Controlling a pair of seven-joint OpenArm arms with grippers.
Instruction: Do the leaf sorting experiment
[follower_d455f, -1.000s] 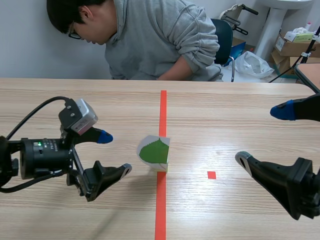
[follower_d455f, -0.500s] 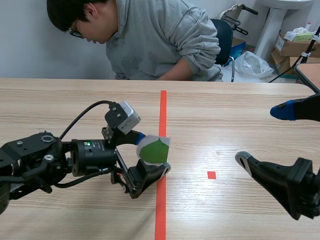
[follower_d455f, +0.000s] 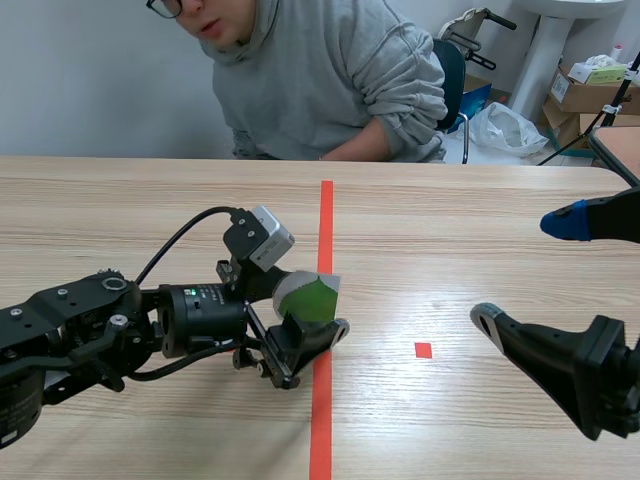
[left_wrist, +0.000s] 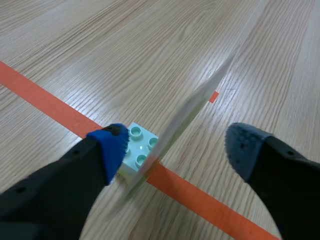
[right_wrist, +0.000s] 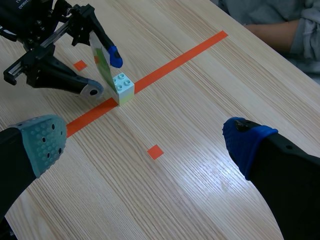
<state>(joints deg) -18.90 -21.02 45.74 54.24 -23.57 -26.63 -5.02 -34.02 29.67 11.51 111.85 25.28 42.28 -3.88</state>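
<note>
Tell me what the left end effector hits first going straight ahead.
Probably the pale green block, just ahead of its blue pad; the leaf card stands between the open fingers. Depth unclear.

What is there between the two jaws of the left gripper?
The leaf card, standing edge-on in a pale green brick, not yet clamped; the left wrist view shows it.

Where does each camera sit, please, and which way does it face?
Scene view: between the arms, facing the person across the table; left pincer and right pincer show.
Left wrist view: on the left arm, looking down past its own open pincer at the leaf card and brick.
Right wrist view: on the right arm, past its own open pincer; shares leaf card, brick and left pincer.
</note>
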